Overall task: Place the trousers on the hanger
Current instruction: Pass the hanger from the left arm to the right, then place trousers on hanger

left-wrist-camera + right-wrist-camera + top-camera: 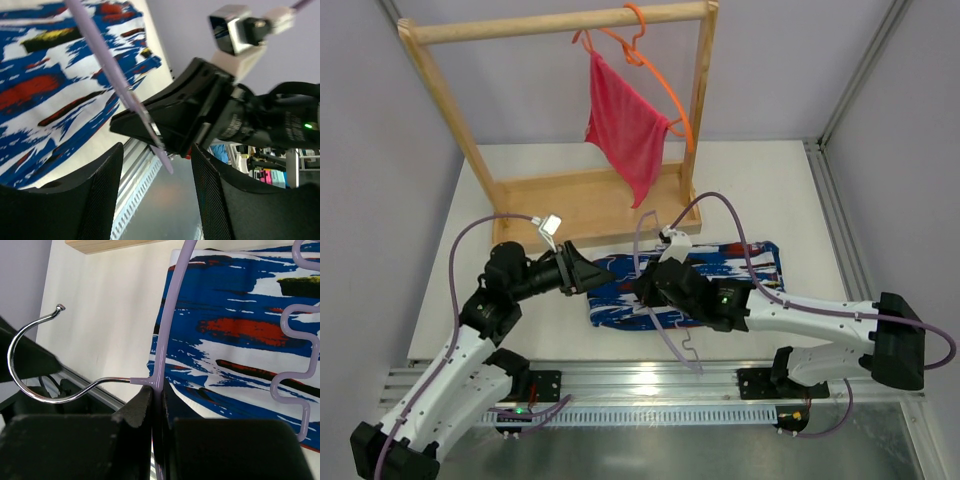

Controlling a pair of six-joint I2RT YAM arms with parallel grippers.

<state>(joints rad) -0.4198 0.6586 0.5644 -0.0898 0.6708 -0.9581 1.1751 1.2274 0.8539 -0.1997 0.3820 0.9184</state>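
The trousers (720,270) lie flat on the table, in a blue, white, red and black print; both wrist views show them (45,90) (240,330). My right gripper (642,290) (157,395) is shut on the pale lilac hanger (165,330) at its neck, just past the metal hook (30,385), and holds it over the trousers' left edge. One notched arm of the hanger (115,75) runs down toward the table's near edge. My left gripper is open, and the hanger is still beyond its fingertips.
A wooden rack (590,205) stands at the back of the table, with an orange hanger (665,85) and a pink cloth (625,125) on its bar. A metal rail (640,380) runs along the near edge. Purple cables loop from both arms.
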